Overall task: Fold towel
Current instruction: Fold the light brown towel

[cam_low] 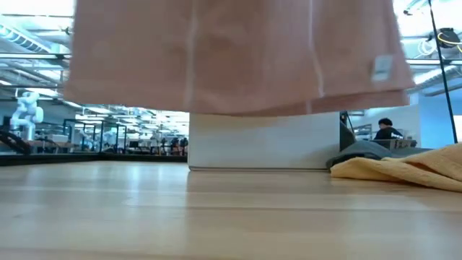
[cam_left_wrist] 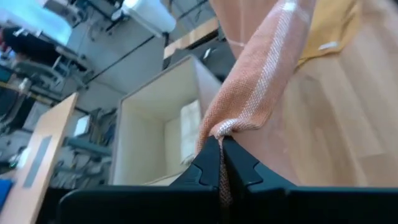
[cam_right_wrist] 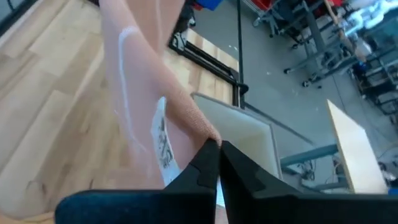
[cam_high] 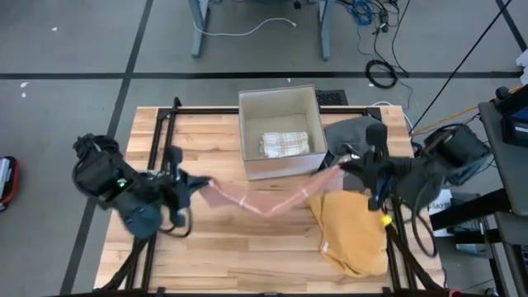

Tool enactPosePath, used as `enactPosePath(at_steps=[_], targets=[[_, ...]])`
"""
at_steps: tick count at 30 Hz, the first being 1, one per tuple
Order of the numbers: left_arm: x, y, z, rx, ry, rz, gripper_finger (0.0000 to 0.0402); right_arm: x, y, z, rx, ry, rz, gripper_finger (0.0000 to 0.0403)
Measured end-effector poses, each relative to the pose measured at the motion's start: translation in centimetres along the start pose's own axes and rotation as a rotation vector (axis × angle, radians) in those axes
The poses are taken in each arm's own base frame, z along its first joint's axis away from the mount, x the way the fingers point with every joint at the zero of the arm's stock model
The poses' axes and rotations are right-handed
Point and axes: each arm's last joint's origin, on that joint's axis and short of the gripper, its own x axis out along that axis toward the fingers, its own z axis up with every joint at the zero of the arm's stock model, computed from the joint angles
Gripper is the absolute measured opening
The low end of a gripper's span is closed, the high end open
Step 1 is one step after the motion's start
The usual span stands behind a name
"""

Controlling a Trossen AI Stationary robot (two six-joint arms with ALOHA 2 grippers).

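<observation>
Seen level from the table top, a pink towel (cam_low: 231, 54) hangs close across the upper part of the picture, its lower hem clear of the wooden table (cam_low: 216, 217). Behind it stands the white wall of a box (cam_low: 263, 142), and toward the right edge of the table lies a yellow cloth (cam_low: 404, 170) with a grey cloth (cam_low: 364, 149) just behind it. Neither gripper shows in this view.

From above, the pink towel (cam_high: 264, 196) is stretched between the two arms, sagging in the middle over the table's centre, in front of the box (cam_high: 279, 132). This view shows a folded checked cloth (cam_high: 285, 143) lying inside the box. The yellow cloth (cam_high: 353, 231) sits at the near right corner, the grey cloth (cam_high: 355, 132) beside the box's right wall.

The left gripper (cam_high: 188, 186) is near the left edge, the right gripper (cam_high: 348, 167) near the right edge. The wrist views settle the grip: the left gripper (cam_left_wrist: 221, 163) has its fingers pressed together on a bunched corner of the towel (cam_left_wrist: 255, 93), and the right gripper (cam_right_wrist: 217, 163) is likewise closed tight on the opposite corner (cam_right_wrist: 155, 99), where a white label hangs.
</observation>
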Motion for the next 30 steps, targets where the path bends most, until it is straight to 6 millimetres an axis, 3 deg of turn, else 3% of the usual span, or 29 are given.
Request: enactPosePath(at_steps=[3,7,10,14,21,25,30], targets=[[0.5,0.2,0.0,0.010,0.022,-0.028,0.0001,0.1,-0.3,-0.1,0.040,0.008,0.050,0.0000],[1.6,-1.7,-0.7,0.005,0.113,-0.236,0.0001,1.4,2.0,-0.4,0.062,0.076,0.223,0.0000],[3.4,-4.7,-2.0,0.007,0.250,-0.365,0.0001,3.2,5.1,-1.2,0.071,0.190,0.309,0.0000],[6.6,-9.7,-4.7,0.039,0.395,-0.446,0.0001,6.4,10.8,-2.8,0.053,0.279,0.420,0.0000],[11.2,-17.1,-9.3,-0.009,0.380,-0.600,0.0001,11.6,20.2,-6.3,0.121,0.171,0.659,0.0000],[11.9,-19.9,-10.7,-0.037,0.274,-0.660,0.0001,13.1,23.1,-9.0,0.195,0.142,0.691,0.0000],[12.2,-21.5,-12.0,-0.060,0.212,-0.714,0.0020,14.2,24.7,-11.3,0.308,0.170,0.696,0.0014]])
